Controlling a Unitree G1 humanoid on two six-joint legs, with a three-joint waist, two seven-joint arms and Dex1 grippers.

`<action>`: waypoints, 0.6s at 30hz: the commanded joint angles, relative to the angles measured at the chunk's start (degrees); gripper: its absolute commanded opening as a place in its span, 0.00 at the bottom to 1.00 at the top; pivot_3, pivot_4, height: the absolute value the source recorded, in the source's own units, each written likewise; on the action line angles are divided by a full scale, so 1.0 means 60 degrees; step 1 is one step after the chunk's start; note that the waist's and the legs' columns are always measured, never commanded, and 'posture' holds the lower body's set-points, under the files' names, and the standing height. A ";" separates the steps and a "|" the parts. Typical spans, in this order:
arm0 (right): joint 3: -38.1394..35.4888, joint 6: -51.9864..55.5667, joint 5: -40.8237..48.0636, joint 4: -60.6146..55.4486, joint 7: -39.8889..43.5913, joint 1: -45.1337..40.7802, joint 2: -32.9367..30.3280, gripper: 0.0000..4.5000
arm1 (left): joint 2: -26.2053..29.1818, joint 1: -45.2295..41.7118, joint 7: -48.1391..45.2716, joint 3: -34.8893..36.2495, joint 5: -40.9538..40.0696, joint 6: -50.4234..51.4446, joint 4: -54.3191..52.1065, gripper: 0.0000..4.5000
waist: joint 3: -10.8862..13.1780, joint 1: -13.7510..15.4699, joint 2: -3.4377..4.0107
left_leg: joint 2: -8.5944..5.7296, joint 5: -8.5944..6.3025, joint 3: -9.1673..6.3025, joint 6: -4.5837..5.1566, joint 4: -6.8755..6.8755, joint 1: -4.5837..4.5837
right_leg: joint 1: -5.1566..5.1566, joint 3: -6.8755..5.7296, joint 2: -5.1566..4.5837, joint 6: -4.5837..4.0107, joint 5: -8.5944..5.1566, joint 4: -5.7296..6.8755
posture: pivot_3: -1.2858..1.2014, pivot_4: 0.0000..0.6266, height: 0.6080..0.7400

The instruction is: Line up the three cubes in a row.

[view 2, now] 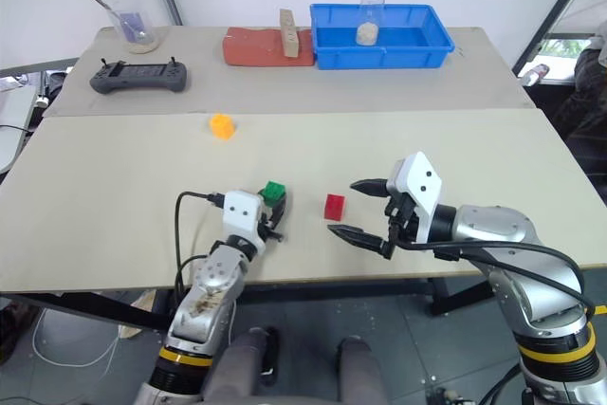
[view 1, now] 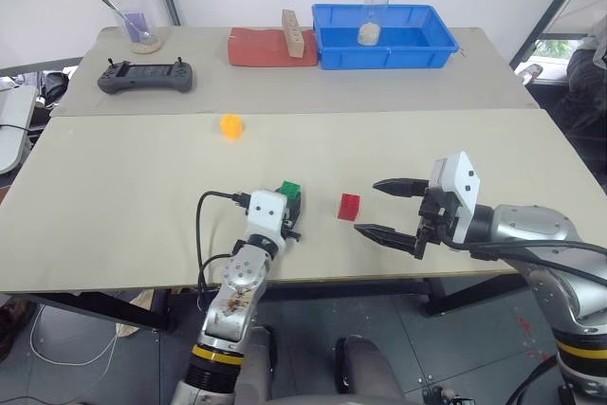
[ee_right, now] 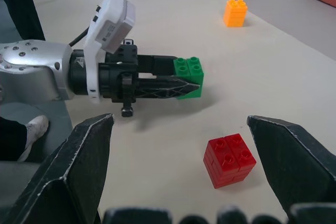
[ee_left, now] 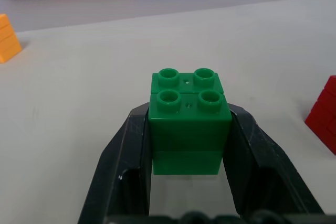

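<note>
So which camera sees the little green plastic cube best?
The left wrist view: the green plastic cube sits close up between the left gripper fingers, studs clear. The right wrist view shows it from the side; in the eye views it's small and partly hidden.

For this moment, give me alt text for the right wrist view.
The left gripper holds the green cube between its black fingers on the tan table. The red cube sits between the right gripper's open fingers; the orange-yellow cube stands farther off.
</note>
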 commanded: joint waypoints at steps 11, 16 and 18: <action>-0.0501 0.0527 0.0685 -0.0547 -0.0190 -0.0191 -0.0394 1.00 | -0.0330 0.0105 0.0569 -0.0294 0.0331 -0.0401 -0.0033 0.30 | 0.0000 -0.0001 -0.0001 | 0.0000 0.0000 -0.0004 0.0000 0.0005 -0.0005 | -0.0001 0.0000 0.0001 0.0001 0.0001 0.0000 | 0.52 0.24 1.00; -0.0544 0.0559 0.0768 -0.0600 -0.0237 -0.0098 -0.0489 1.00 | -0.0389 -0.0095 0.0587 -0.0304 0.0283 -0.0552 0.0213 0.53 | 0.0000 0.0003 -0.0001 | -0.0001 0.0000 -0.0004 0.0000 0.0011 -0.0008 | -0.0001 -0.0001 0.0000 0.0003 0.0001 0.0000 | 0.52 0.24 1.00; -0.0522 0.0540 0.0757 -0.0583 -0.0240 -0.0100 -0.0508 1.00 | -0.0378 -0.0150 0.0532 -0.0310 0.0228 -0.0593 0.0280 0.71 | 0.0000 0.0002 -0.0001 | -0.0001 0.0000 -0.0004 0.0000 0.0012 -0.0008 | -0.0001 -0.0001 0.0000 0.0003 0.0002 0.0000 | 0.52 0.24 1.00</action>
